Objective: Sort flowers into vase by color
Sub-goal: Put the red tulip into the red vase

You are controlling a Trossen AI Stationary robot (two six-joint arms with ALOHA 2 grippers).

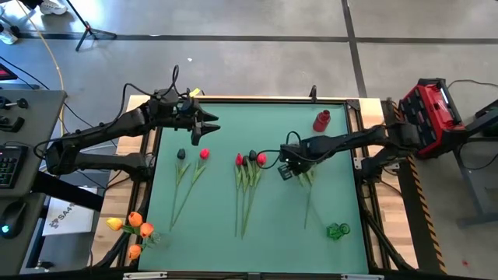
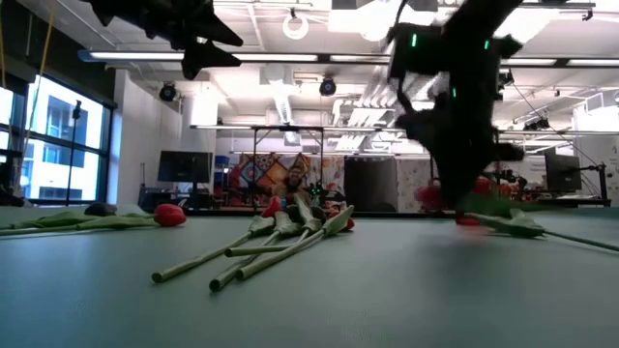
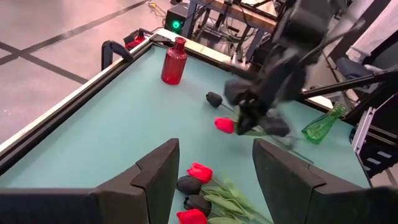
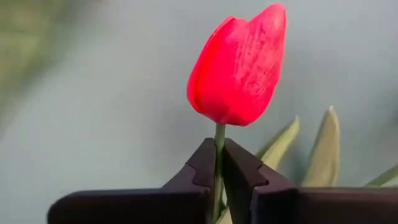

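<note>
My right gripper (image 1: 286,166) is shut on a red tulip (image 4: 239,65) right of the table's middle. It also shows in the left wrist view (image 3: 255,118), with the red head (image 3: 225,125) beside it. My left gripper (image 1: 210,124) hovers open over the far left part of the table, above everything (image 3: 214,155). A dark tulip (image 1: 181,154) and a red tulip (image 1: 204,153) lie flat left of the middle. A bunch of red and dark tulips (image 1: 249,160) lies in the middle. Orange tulips (image 1: 134,225) sit at the near left corner. My right gripper pinches the red tulip's thin green stem (image 4: 218,149) just below the head, between its two fingertips. The fingers lie across the stem. The head stands free beyond the fingertips, and the leaves (image 1: 306,179) and the long stem (image 1: 308,214) trail from the gripper toward the table's near edge.
A red bottle vase (image 1: 321,120) stands near the far right corner, and a green glass vase (image 1: 338,230) near the near right corner. A dark bud (image 3: 214,98) lies beyond the held tulip. Open green surface lies between the flower groups.
</note>
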